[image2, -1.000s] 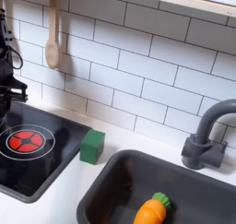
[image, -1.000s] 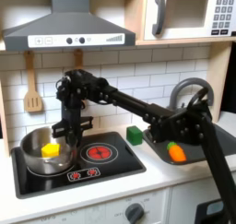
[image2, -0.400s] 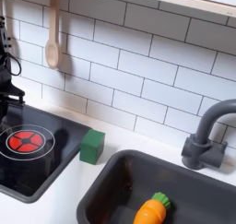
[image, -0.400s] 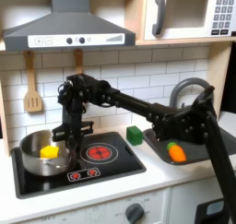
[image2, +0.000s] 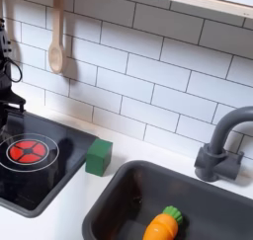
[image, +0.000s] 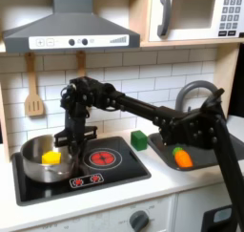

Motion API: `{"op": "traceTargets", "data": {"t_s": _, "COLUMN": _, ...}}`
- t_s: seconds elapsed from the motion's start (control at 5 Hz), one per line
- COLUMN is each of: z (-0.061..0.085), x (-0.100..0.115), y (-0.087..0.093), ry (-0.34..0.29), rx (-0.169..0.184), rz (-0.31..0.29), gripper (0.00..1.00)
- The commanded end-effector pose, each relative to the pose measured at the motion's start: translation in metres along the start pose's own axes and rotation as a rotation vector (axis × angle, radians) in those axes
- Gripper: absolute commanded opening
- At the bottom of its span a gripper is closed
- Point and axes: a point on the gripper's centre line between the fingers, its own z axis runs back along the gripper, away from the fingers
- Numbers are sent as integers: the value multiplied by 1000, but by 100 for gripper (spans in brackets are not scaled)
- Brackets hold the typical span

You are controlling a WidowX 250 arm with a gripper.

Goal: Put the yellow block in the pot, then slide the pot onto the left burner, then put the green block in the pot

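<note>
Nearest you in the first exterior view, the glossy black stovetop [image: 81, 174] carries the pot [image: 38, 158], sitting on the burner at the first exterior view's left. The yellow block [image: 51, 157] is already inside it, bright against the steel, lying near the pot's middle. So step one looks done, and by my reading you are in the sliding step, or just finishing it.

Just behind and right of the pot, the gripper [image: 70, 137] hangs at the pot's rim. Its jaws are nearly closed, a dark blur against the arm. Beside it, the burner with red rings [image: 101, 158] lies bare.

The pot itself: shiny silver, low straight walls, rolled rim, about as wide as a burner, standing upright.

Next, I'd say, you check the pot sits square on its burner, then let go and lift clear.

Further right, off the stovetop on the white counter, waits the green block [image: 139, 139], small, dark and cube-like; in the second exterior view the same block [image2: 98, 156] sits between stovetop and sink. Go for it from above with the jaws spread. Beyond it the carrot toy [image2: 161, 225] lies in the sink [image2: 119, 204]; leave that alone.
</note>
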Motion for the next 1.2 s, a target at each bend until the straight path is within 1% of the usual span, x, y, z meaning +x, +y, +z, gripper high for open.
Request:
{"op": "traceTargets", "data": {"t_s": 0.0, "z": 7, "x": 0, "y": -2, "ry": -2, "rx": -19, "rz": 0, "gripper": 100}}
{"op": "traceTargets", "data": {"t_s": 0.2, "z": 9, "x": 1, "y": -3, "ry": -7, "rx": -30, "rz": -4, "gripper": 100}}
{"op": "traceTargets", "data": {"t_s": 0.4, "z": 17, "x": 5, "y": -6, "ry": -29, "rx": -48, "rz": -4, "gripper": 100}}
{"op": "traceTargets", "data": {"t_s": 0.8, "z": 35, "x": 10, "y": -9, "ry": -71, "rx": -74, "rz": -7, "gripper": 100}}
{"op": "traceTargets", "data": {"t_s": 1.0, "z": 42, "x": 8, "y": -20, "ry": -85, "rx": -99, "rz": -34, "gripper": 100}}
